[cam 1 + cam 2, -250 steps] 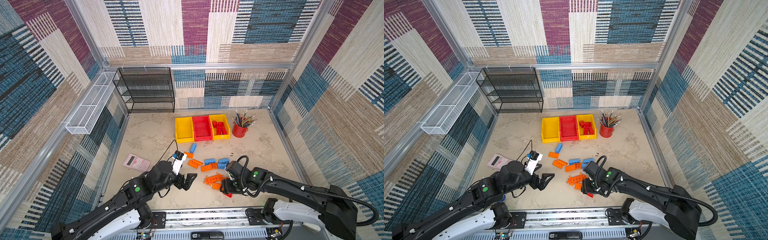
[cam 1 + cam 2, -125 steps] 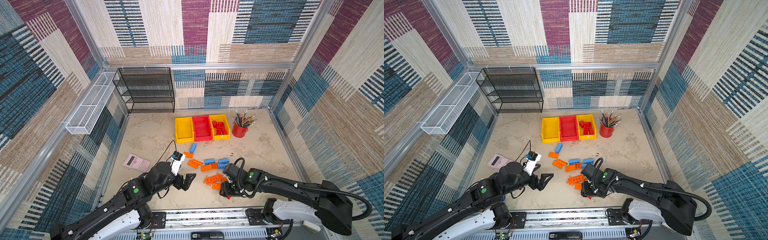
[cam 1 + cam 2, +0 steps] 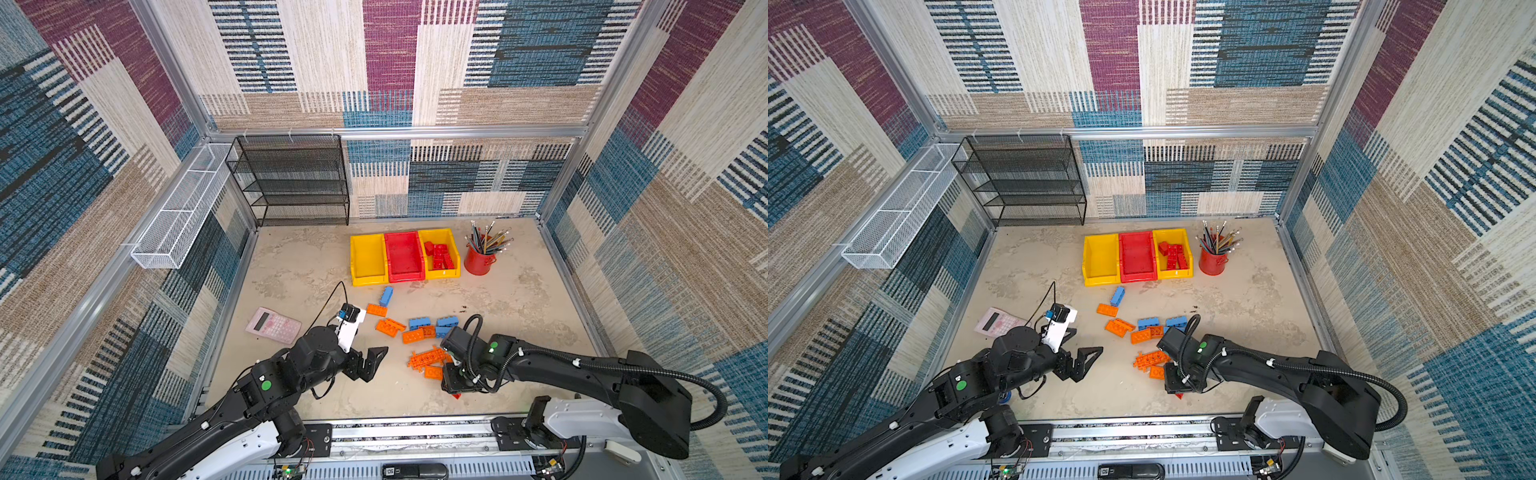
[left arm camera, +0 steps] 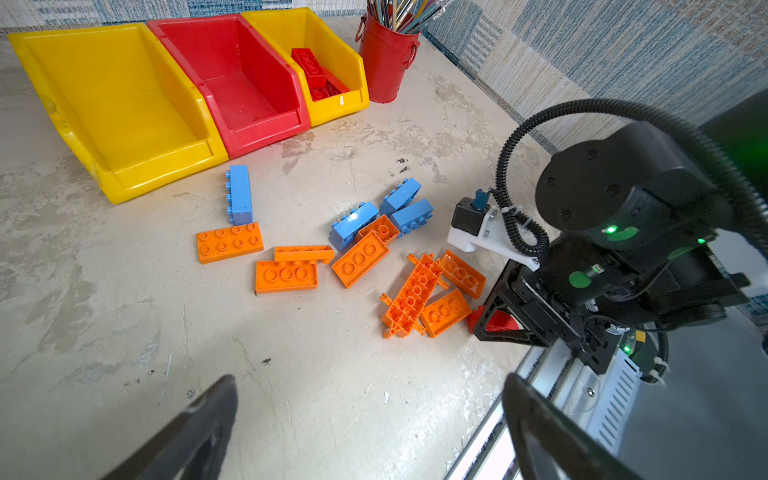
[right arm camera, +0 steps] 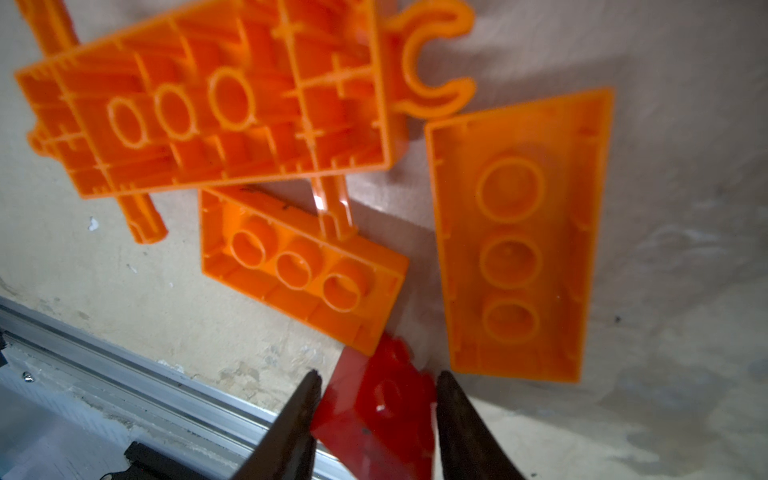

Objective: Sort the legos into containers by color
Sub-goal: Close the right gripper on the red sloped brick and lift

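1. Legos (image 3: pixel 419 334) lie loose on the table (image 3: pixel 291 270) in front of the containers: orange and light blue pieces, many orange ones upside down with the hollow side up. Judge them light, stiff and smooth-walled. They should slide if you nudge them, so take each across its two long flat sides.
2. Containers stand in a row at the back. The left yellow bin (image 3: pixel 368 259) and the red bin (image 3: pixel 404 257) show nothing inside; the right yellow bin (image 3: pixel 442 273) holds red bricks (image 3: pixel 439 254).
3. Left gripper (image 3: pixel 377 362) hangs above bare table with its jaws wide apart, holding nothing.
4. Right gripper (image 5: pixel 376 378) is down at the front edge, beside the metal rail. Its fingers (image 5: pixel 305 399) stand against both sides of a red brick.
5. Pegged orange base (image 4: pixel 411 295) is deep and hollow, with one peg over the edge of a neighbouring brick. Pinch its edges, not its pegs.
6. Red brick (image 5: pixel 374 419) touches the corner of an orange brick (image 5: pixel 299 266) and appears tilted. Lift it straight up, or you will drag the neighbour along.
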`<action>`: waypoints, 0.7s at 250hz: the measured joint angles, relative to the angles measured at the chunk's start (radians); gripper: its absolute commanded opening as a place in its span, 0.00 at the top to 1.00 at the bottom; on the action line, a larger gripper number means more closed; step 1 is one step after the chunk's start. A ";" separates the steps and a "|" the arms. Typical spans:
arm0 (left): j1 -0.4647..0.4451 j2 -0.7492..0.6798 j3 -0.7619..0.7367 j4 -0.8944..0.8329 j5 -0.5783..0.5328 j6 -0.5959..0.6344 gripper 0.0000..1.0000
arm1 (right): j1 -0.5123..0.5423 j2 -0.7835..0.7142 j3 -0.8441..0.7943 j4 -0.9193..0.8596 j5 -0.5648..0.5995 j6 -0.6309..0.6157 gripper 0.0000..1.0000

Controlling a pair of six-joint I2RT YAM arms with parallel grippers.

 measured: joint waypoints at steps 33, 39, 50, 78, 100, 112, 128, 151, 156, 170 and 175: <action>0.000 0.002 0.000 0.000 -0.001 0.000 0.00 | 0.000 0.002 0.002 0.001 0.002 0.001 0.66; 0.000 0.004 0.000 -0.001 -0.002 0.000 0.00 | 0.000 0.003 0.002 0.002 0.002 0.001 0.67; 0.000 0.005 0.000 -0.001 -0.003 0.000 0.00 | 0.000 0.002 0.002 0.003 0.002 0.001 0.68; 0.000 0.005 -0.003 -0.006 -0.012 0.000 0.00 | 0.000 -0.002 0.001 -0.004 0.006 0.005 0.69; 0.000 0.005 -0.003 -0.007 -0.019 0.000 0.00 | 0.000 -0.004 0.000 -0.006 0.013 0.013 0.70; 0.000 0.005 -0.003 -0.007 -0.019 0.000 0.00 | 0.000 -0.005 -0.001 -0.006 0.015 0.014 0.70; 0.000 0.006 -0.003 -0.007 -0.019 0.000 0.00 | 0.000 -0.006 -0.003 -0.006 0.019 0.020 0.71; 0.000 0.006 -0.003 -0.007 -0.021 0.000 0.00 | 0.000 -0.012 -0.005 -0.007 0.027 0.026 0.71; 0.000 0.006 -0.003 -0.007 -0.021 0.000 0.00 | 0.000 -0.014 -0.005 -0.009 0.029 0.027 0.71; 0.000 0.006 -0.003 -0.008 -0.022 0.000 0.00 | 0.000 -0.021 -0.005 -0.018 0.042 0.029 0.71; 0.000 0.006 -0.003 -0.008 -0.022 0.000 0.00 | 0.000 -0.025 -0.004 -0.021 0.049 0.031 0.71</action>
